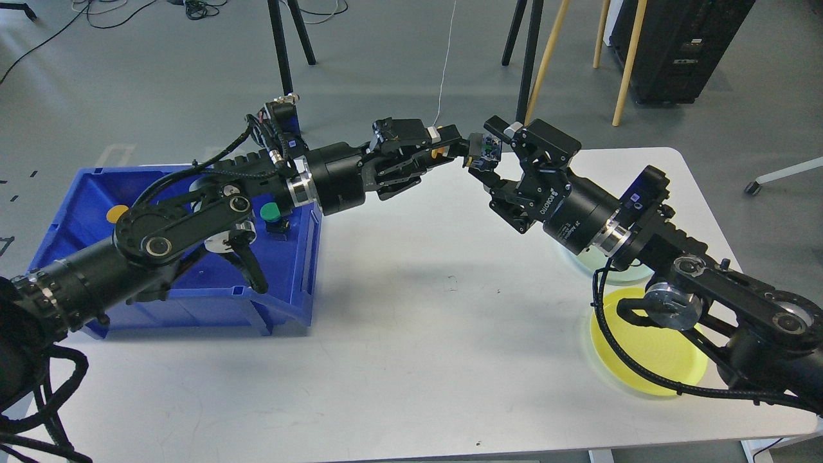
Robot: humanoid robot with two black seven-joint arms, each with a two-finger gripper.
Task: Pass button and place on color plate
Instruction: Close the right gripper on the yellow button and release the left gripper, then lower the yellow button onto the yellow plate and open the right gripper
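Above the table's (pixel 398 334) far middle, both sets of jaws meet: the left gripper (pixel 458 149) is clamped on a button (pixel 439 152) with a yellow-orange cap, its axis unclear; the right gripper's (pixel 483 154) jaws stand apart around something small. Blue bin (pixel 193 302) holds green button (pixel 271 212) and orange button (pixel 117 213); yellow plate (pixel 649 347) lies under the right arm.

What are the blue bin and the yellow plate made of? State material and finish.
Blue bin: looks like moulded rigid plastic, uniform colour with a soft sheen on its walls. Yellow plate: probably translucent plastic, glossy; faint concentric rings and a glowing rim show. Neither is certain.
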